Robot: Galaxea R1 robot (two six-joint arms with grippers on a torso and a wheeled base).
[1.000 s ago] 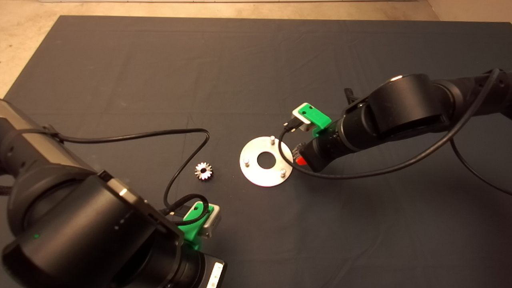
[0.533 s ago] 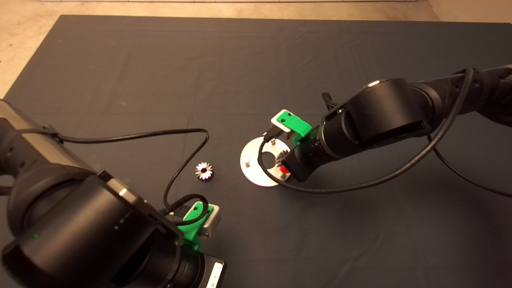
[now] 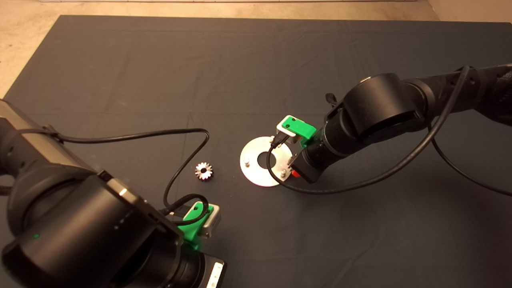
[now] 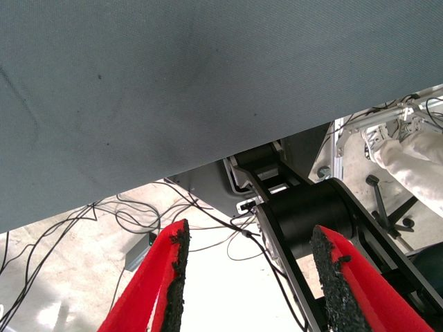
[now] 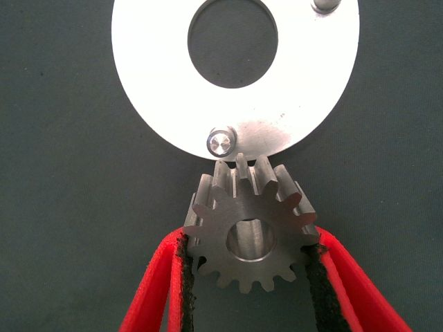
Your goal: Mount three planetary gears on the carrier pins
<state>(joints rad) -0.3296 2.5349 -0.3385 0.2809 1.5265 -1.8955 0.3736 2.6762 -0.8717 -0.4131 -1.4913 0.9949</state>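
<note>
A dark grey mat [image 3: 160,72], faintly creased, is spread over most of the surface. Beyond its far edge and at its far left corner, a pale beige floor [image 3: 20,36] is seen under warm light. In the left wrist view, the mat's edge is shown against a light concrete floor strewn with thin black cables [image 4: 104,214], and a metal frame [image 4: 346,138] is seen beside a person's white shoe [image 4: 415,166].

From my console the mat [image 3: 160,60] looks dim and warm; the disc [image 3: 256,176] glares, and bright floor washes out the left wrist view.
</note>
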